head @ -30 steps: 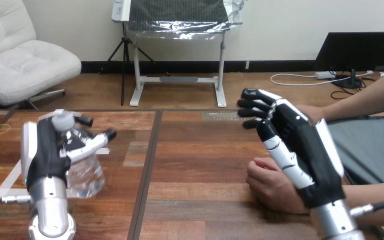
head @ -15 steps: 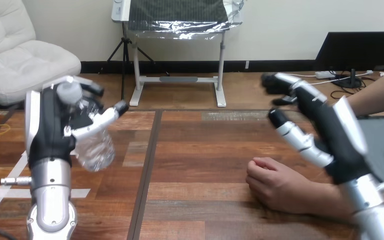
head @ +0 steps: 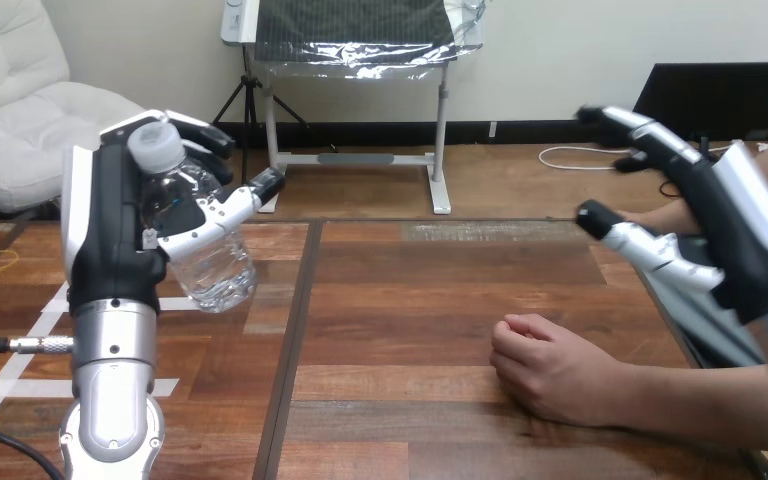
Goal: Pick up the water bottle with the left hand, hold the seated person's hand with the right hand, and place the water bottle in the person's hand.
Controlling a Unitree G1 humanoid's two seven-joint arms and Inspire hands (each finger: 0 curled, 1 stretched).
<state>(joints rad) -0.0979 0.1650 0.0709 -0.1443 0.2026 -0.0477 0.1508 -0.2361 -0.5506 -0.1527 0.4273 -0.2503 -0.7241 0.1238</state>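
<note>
A clear water bottle (head: 205,250) with a white cap hangs above the table's left part, tilted, in my left hand (head: 110,235), whose fingers and thumb curl round it. My right hand (head: 730,215) is raised at the right with its fingers straight and spread, up and to the right of the person's hand (head: 545,370) and apart from it. That hand lies on the table as a loose fist, knuckles toward me, with the forearm running off to the right.
The wooden table (head: 400,300) has a dark seam running down its middle. White tape strips (head: 20,360) mark its left part, and a yellow rubber band (head: 0,259) lies at the far left edge.
My left hand has lifted the bottle off the table, up and a little right. My right hand has swung to the right, away from over the person's hand, which stays put.
</note>
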